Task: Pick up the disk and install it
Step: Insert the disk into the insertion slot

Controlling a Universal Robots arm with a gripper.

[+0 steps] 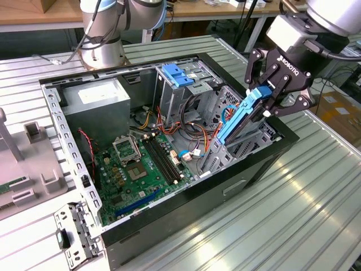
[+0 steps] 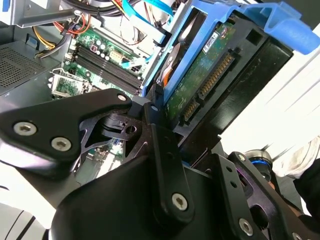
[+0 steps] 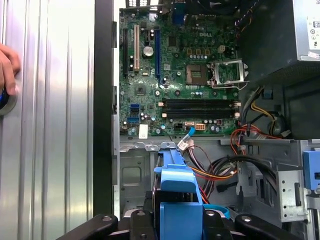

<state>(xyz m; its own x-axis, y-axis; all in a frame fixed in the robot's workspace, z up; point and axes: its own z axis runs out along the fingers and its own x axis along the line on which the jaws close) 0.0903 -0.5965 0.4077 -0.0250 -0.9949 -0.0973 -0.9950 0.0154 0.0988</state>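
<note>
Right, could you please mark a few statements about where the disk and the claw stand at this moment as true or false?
1. The claw is shut on the disk. True.
2. The disk lies flat on the table beside the computer case. False: it is held tilted over the open case, at the exterior view's right.
3. The case is open, with the circuit board showing. True.
4. The grey power supply box is missing from the case. False: it sits inside the case, in a corner.
</note>
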